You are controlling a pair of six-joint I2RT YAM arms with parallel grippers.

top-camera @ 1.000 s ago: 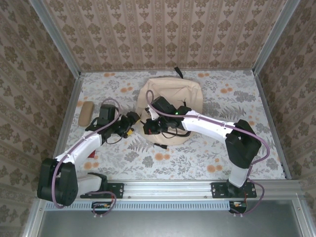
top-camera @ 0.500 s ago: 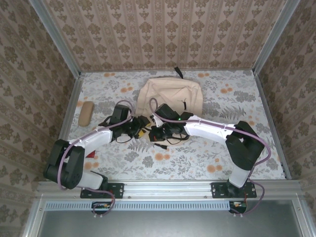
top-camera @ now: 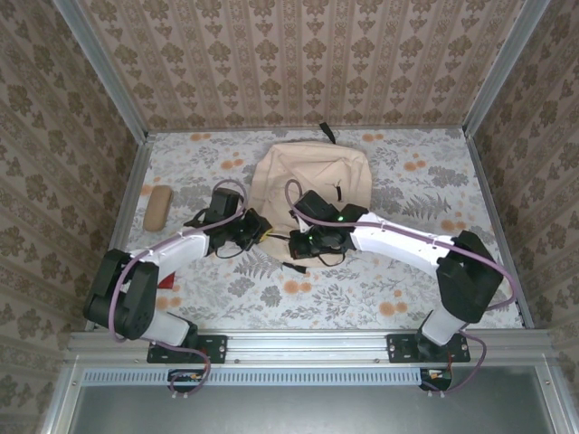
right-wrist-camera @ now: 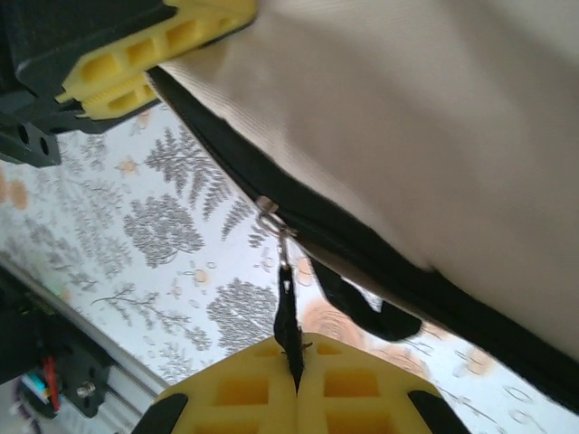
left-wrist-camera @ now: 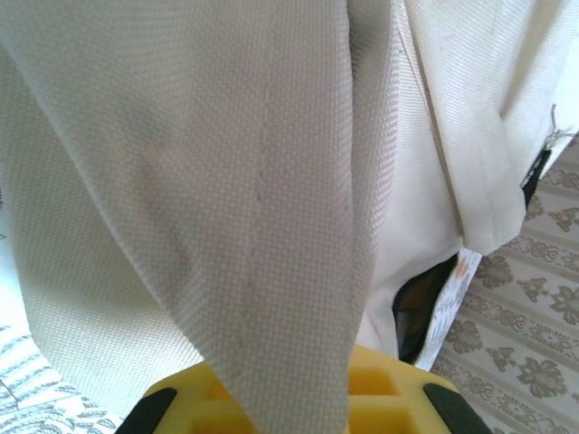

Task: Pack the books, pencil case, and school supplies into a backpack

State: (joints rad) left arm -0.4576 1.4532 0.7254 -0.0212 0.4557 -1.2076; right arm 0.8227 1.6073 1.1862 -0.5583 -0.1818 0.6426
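**Top view with both wrist views.** The backpack (top-camera: 312, 176) lies flat at the middle of the counter (top-camera: 407, 289), toward its far edge. The left fingers (top-camera: 258, 232) are closed on a raised fold of the backpack's beige cloth at its near-left side. The right fingers (right-wrist-camera: 297, 384) are pressed together on the black zip pull (right-wrist-camera: 287, 312), which hangs from the slider (right-wrist-camera: 267, 206) on the dark zip track. The pencil case (top-camera: 157, 207) lies by the left edge of the counter, well apart from the backpack.

**Hazards, as judged.**
(a) The zip pull is a thin tab held only at its end; a tug off the line of the track would likely slide it out of the pinch.
(b) The cloth fold is soft. If it creeps out of the left fingers, nothing anchors the backpack, and it would drag across the counter with the slider instead of opening.
(c) Slack cloth bunched near the track could catch in the slider and jam it.
(d) The two sets of fingers work just beside each other, so a wide sweep by either arm risks contact.
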